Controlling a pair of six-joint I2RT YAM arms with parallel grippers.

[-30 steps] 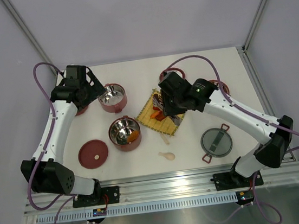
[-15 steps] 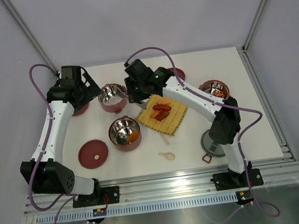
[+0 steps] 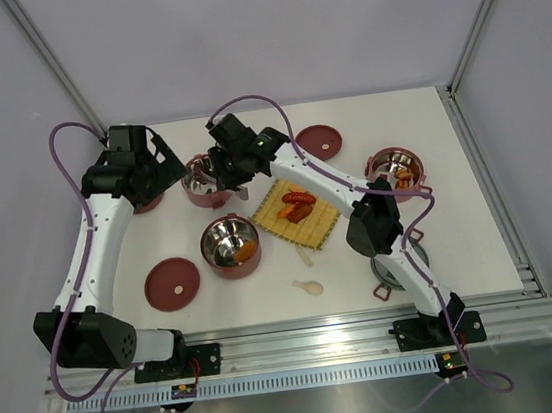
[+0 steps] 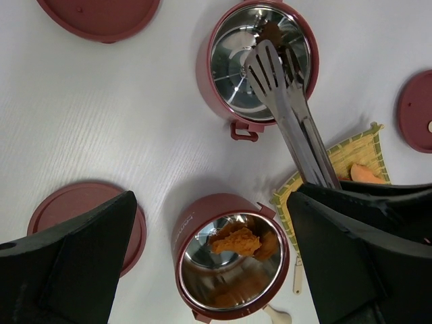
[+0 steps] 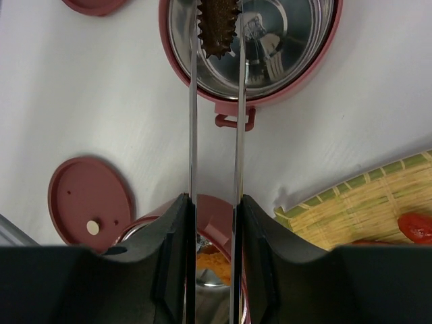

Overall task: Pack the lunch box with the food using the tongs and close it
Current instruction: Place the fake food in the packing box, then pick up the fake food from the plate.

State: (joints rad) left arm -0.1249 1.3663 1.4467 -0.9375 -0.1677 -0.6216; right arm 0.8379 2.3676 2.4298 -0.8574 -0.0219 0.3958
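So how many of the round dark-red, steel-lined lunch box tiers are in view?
3 tiers: back-left tier under the silver metal tongs, middle tier holding orange food, right tier also holding food. More may be hidden.

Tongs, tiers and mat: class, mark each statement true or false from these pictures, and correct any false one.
1. The right gripper holds the tongs, which pinch a brown ridged piece over a steel-lined tier. True.
2. The left gripper is shut. False: its jaws stand wide open and hold nothing.
3. The tier nearest the arms' bases contains orange food. True.
4. The woven mat is bare. False: red sausages lie on it.
5. The cream spoon sits inside a tier. False: it lies on the table.
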